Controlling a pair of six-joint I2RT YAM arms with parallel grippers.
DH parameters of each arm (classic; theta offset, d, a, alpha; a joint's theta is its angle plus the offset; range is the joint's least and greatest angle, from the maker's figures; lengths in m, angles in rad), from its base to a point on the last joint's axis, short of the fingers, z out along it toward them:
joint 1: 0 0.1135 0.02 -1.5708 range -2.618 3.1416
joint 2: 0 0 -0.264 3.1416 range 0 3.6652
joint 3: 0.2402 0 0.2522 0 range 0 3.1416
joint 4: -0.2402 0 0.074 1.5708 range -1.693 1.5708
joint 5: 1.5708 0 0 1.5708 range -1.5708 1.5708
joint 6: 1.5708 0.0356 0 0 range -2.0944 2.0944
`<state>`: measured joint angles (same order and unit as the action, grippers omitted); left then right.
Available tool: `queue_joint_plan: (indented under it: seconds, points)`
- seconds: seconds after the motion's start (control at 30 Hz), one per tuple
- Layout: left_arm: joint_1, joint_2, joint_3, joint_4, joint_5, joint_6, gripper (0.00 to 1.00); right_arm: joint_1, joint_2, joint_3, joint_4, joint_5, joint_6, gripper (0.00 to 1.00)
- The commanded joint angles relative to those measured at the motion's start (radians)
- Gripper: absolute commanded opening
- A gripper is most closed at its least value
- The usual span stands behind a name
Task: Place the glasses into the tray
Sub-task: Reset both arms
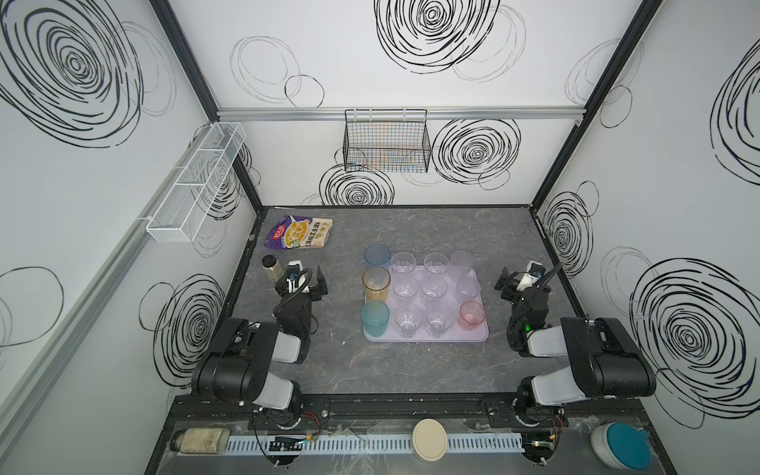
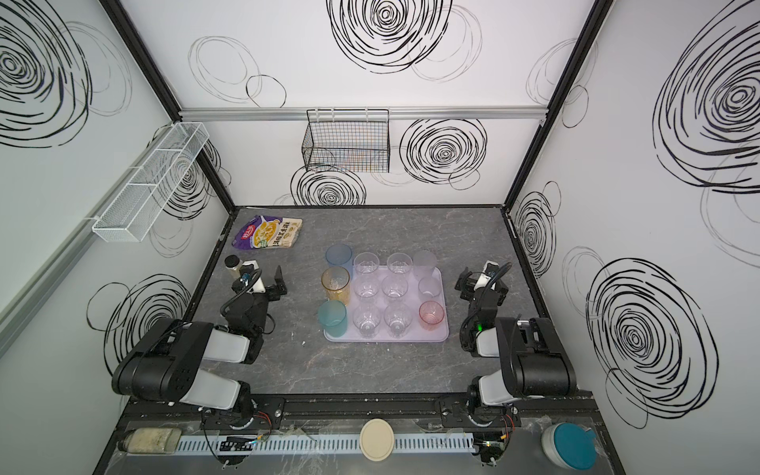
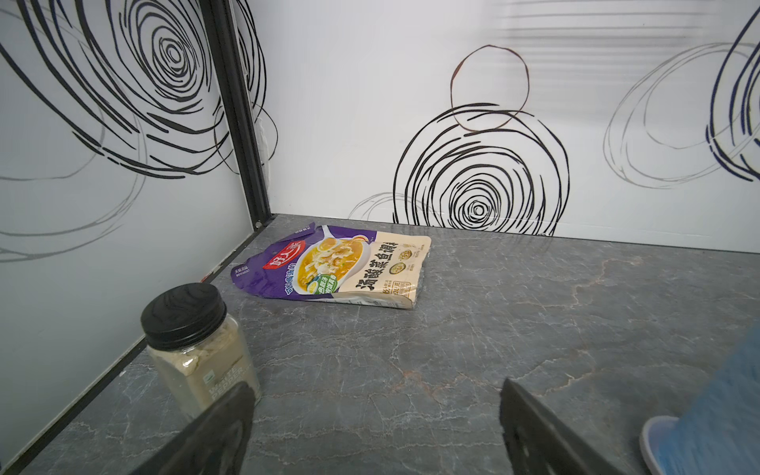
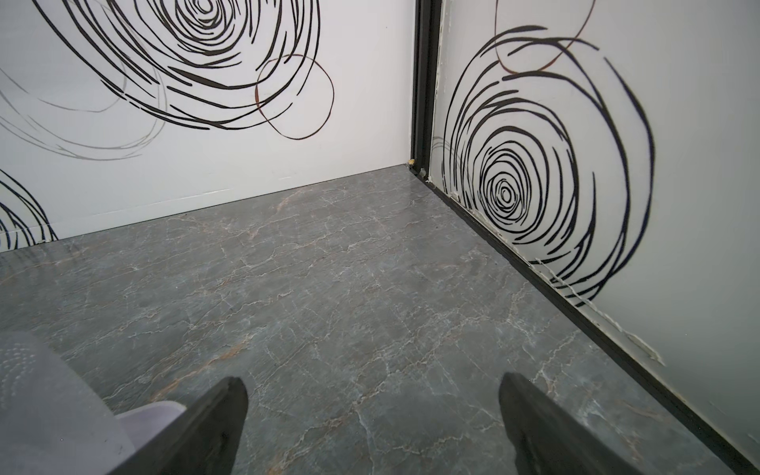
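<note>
- Flat pale lavender plastic tray (image 1: 423, 338), mid-tabletop, carries twelve upright see-through tumbler glasses (image 1: 434, 286) in three rows.
- Left gripper (image 3: 376, 386), near the tray's left side: jaws wide apart, empty.
- Right gripper (image 4: 372, 380), opposite side: the same.
- Dark-lidded clear jar (image 3: 197, 353), left tabletop edge, labelled "WHITE PEPPER".
- Purple-and-cream pouch (image 3: 333, 267), Chinese lettering, far-left corner.

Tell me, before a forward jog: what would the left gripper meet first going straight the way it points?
Probably the food pouch lying flat ahead of the left gripper; the jar stands aside of that line. If the fingers slope down, the tabletop may come first; depth is unclear.
</note>
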<state>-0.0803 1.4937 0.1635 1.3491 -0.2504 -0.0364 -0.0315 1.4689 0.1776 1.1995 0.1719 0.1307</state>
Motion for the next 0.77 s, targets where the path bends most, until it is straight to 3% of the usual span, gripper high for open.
queue_joint_plan:
  seconds: [0.0, 0.47, 0.53, 0.73]
  points:
    - [-0.009, 0.005, 0.003, 0.069, -0.015, 0.011, 0.96, 0.005, -0.004, 0.017, -0.001, 0.015, -0.013, 1.0]
    - [-0.009, 0.012, 0.009, 0.061, -0.014, 0.016, 0.96, 0.005, -0.004, 0.017, 0.0, 0.014, -0.012, 1.0]
    - [-0.009, 0.016, 0.024, 0.034, 0.075, 0.051, 0.96, 0.005, -0.004, 0.017, 0.0, 0.015, -0.013, 1.0]
    - [0.025, 0.001, 0.023, 0.016, 0.155, 0.025, 0.96, 0.004, -0.006, 0.017, -0.001, 0.013, -0.013, 1.0]
